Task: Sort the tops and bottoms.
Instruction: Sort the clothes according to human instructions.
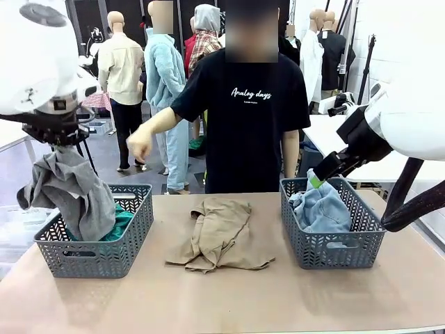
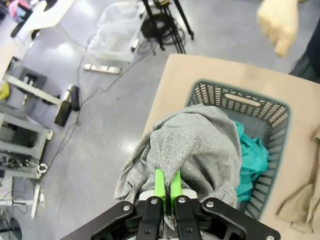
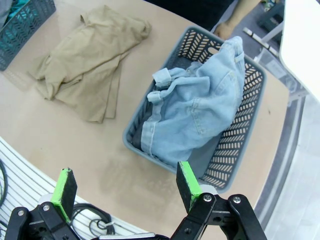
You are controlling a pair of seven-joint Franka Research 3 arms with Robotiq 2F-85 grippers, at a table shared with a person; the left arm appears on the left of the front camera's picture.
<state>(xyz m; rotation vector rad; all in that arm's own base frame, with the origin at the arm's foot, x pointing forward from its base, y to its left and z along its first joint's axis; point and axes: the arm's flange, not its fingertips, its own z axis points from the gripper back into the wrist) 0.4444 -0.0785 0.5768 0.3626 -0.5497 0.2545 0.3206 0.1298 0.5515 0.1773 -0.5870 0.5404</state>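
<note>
While the left gripper (image 2: 166, 185) is clamped shut on the grey top (image 2: 200, 145), this cloth hangs over the outer corner of the left basket (image 1: 97, 254), partly inside the rim and partly outside. The teal top (image 1: 122, 223) lies in the same basket, touching it. The khaki top (image 1: 222, 233) lies crumpled on the table (image 1: 222, 299) between the two baskets, with bare table in front of it. The denim bottoms (image 3: 195, 110) are piled in the right basket (image 3: 240, 150), rising above its rim. The right gripper (image 3: 124, 172) hovers there with its jaws wide apart, holding nothing. The person's hand (image 1: 139, 146) hangs beyond the left basket. The grey top looks soft and bunched.
</note>
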